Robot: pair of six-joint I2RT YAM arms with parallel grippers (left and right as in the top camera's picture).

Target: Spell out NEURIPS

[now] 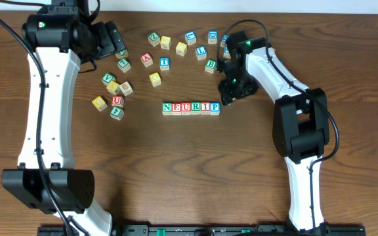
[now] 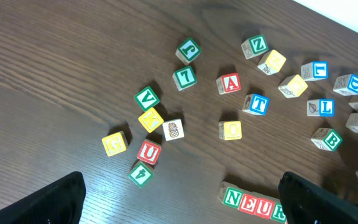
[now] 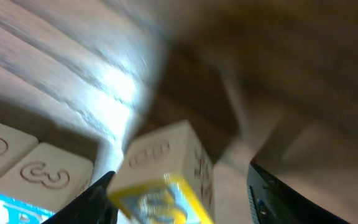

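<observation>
Right wrist: block (image 3: 163, 168) sits between right claw (image 3: 179, 175) fingers; blur hides whether it's clamped. Row (image 1: 190, 108) on tabletop (image 1: 241, 170) reads NEURIP, its end just below-left of that claw. Set block flush there, square, letter up. Left claw (image 2: 180, 190) spread, well clear.

Blurred all over in the right wrist view. No reading the letter on the yellow-edged block (image 3: 166, 180), cropped at the bottom edge, just off the P end of the lettered row (image 1: 190, 108). Cannot tell whether clamped or loose between the right gripper (image 3: 179, 186) fingers. Hidden beneath that gripper from overhead. From the left wrist, row cropped after R, behind the left gripper (image 2: 182, 180) finger (image 2: 319, 199). Partly hidden under the right arm, up and right of the row: blue blocks (image 1: 224, 40).
</observation>
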